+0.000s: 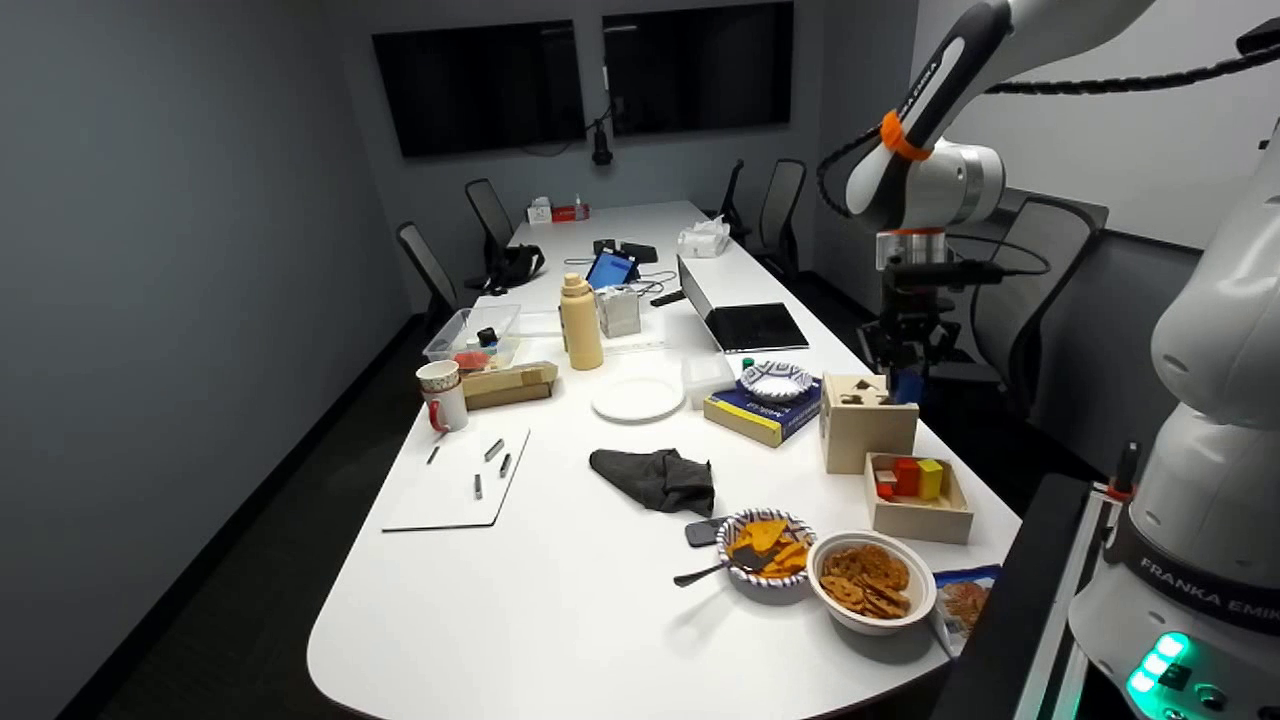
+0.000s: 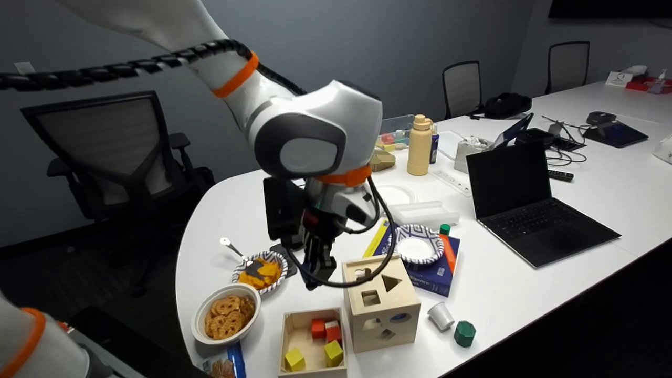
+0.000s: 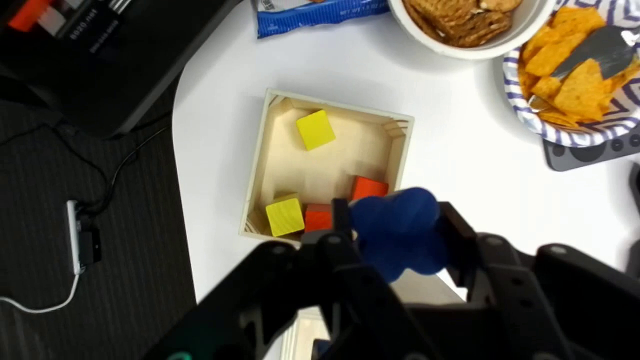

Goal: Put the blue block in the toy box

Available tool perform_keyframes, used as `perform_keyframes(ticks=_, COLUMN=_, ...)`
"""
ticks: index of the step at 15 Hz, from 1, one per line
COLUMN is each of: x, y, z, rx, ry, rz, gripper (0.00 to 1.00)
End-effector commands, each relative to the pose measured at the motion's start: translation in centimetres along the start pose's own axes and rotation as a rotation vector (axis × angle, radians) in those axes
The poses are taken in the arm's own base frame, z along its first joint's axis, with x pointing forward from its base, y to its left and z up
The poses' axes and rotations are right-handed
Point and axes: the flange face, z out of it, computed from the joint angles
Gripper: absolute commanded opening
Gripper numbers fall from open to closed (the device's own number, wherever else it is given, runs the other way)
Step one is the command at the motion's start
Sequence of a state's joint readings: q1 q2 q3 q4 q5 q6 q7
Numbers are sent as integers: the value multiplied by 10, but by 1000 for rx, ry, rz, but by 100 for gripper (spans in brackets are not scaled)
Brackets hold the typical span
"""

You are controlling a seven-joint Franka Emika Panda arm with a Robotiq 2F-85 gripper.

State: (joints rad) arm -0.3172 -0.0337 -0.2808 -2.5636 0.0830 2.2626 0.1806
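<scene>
The blue block point(image 3: 397, 230) is clover-shaped and sits between the fingertips of my gripper point(image 3: 395, 220) in the wrist view. My gripper point(image 1: 905, 350) is shut on it and holds it raised. The block point(image 1: 908, 387) shows beside the top edge of the toy box point(image 1: 868, 440). The toy box is a pale wooden cube with cut-outs on its top point(image 2: 386, 304) and sides; something blue shows through a side hole. In that view my gripper point(image 2: 318, 268) appears left of the box and the block is hard to make out. The wrist view shows only part of the box point(image 3: 306, 330).
A low wooden tray point(image 3: 256, 160) of red and yellow blocks stands beside the box. A cookie bowl point(image 2: 199, 326) and a chip bowl point(image 1: 768, 580) are nearby. A book point(image 2: 430, 281) bearing a bowl, a grey cup point(image 2: 441, 316) and a green block point(image 2: 464, 334) flank the box.
</scene>
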Motion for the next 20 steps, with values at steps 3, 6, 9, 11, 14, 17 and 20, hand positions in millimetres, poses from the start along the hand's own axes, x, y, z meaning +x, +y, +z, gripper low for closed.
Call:
perform_keyframes(ticks=3, x=13, y=-11, z=-65, rx=36, ry=-7, rz=64, gripper=19)
perform_keyframes(ticks=6, x=31, y=-13, z=-76, rx=61, ry=-11, rz=104, gripper=19)
perform_keyframes(ticks=9, x=44, y=-17, z=-71, rx=81, ry=-23, rz=134, gripper=19)
perform_keyframes(ticks=11, x=53, y=-17, z=-62, rx=94, ry=-37, rz=149, gripper=19)
perform_keyframes(ticks=14, x=63, y=-17, z=-45, rx=97, ry=-47, rz=179, gripper=19)
perform_keyframes(ticks=17, x=75, y=-17, z=-34, rx=102, ry=-37, rz=199, gripper=19)
perform_keyframes(ticks=20, x=86, y=-19, z=-23, rx=111, ry=-38, rz=211, gripper=19)
